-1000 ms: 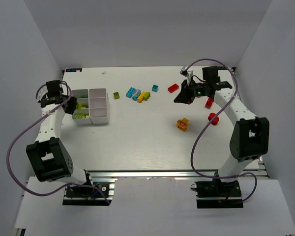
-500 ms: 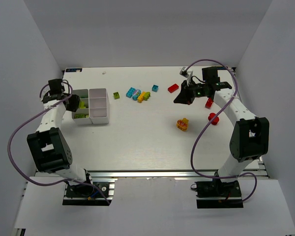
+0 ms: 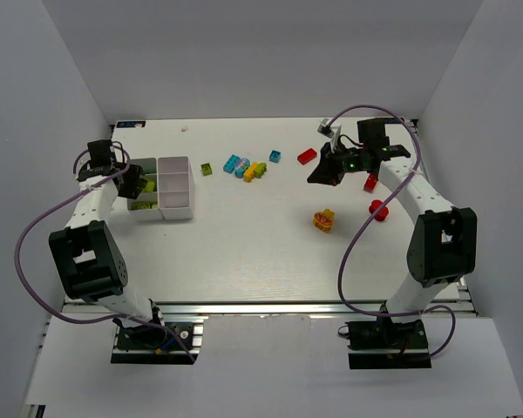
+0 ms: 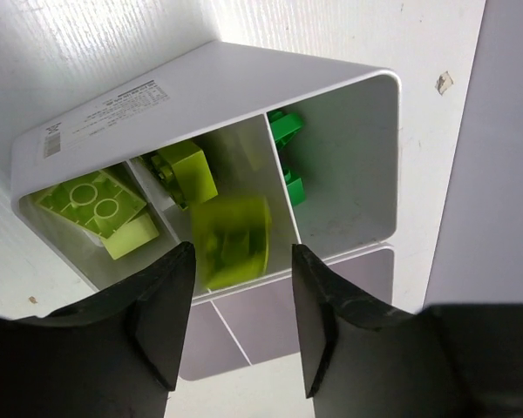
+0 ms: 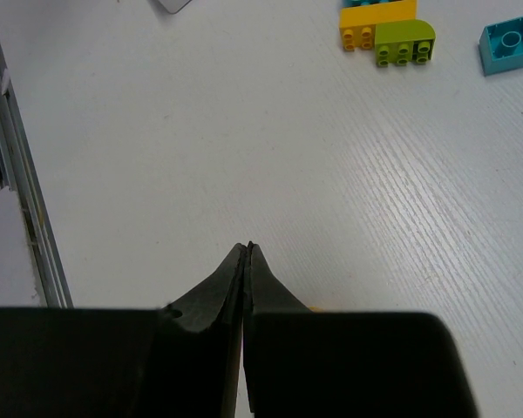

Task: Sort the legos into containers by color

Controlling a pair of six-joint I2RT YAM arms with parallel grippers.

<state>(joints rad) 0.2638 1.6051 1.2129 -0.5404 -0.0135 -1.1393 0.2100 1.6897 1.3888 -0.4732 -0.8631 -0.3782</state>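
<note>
The white tray point(image 3: 176, 207) stands at the left. In the left wrist view my left gripper point(image 4: 241, 261) is open above the tray point(image 4: 349, 104). A blurred lime brick point(image 4: 233, 239) is loose just past the fingertips, over the middle compartment. That compartment holds another lime brick point(image 4: 185, 171), the one beside it holds lime bricks point(image 4: 91, 202), and the far one holds green bricks point(image 4: 285, 131). My left gripper point(image 3: 132, 183) is over the tray's left side. My right gripper point(image 3: 318, 175) is shut and empty, tip point(image 5: 247, 250) above bare table.
Loose bricks lie mid-table: lime point(image 3: 207, 169), cyan point(image 3: 232, 163), yellow-orange point(image 3: 251, 172), cyan point(image 3: 275, 156). Red bricks point(image 3: 307, 156) point(image 3: 370, 182) point(image 3: 378, 209) and a yellow-red stack point(image 3: 323, 219) lie by the right arm. The right wrist view shows yellow point(image 5: 366, 24), lime point(image 5: 404, 42) and cyan point(image 5: 509, 43) bricks.
My left gripper has shifted a little further over the tray, and the lime brick now sits loose and blurred beyond its open fingers. The right arm has not moved.
</note>
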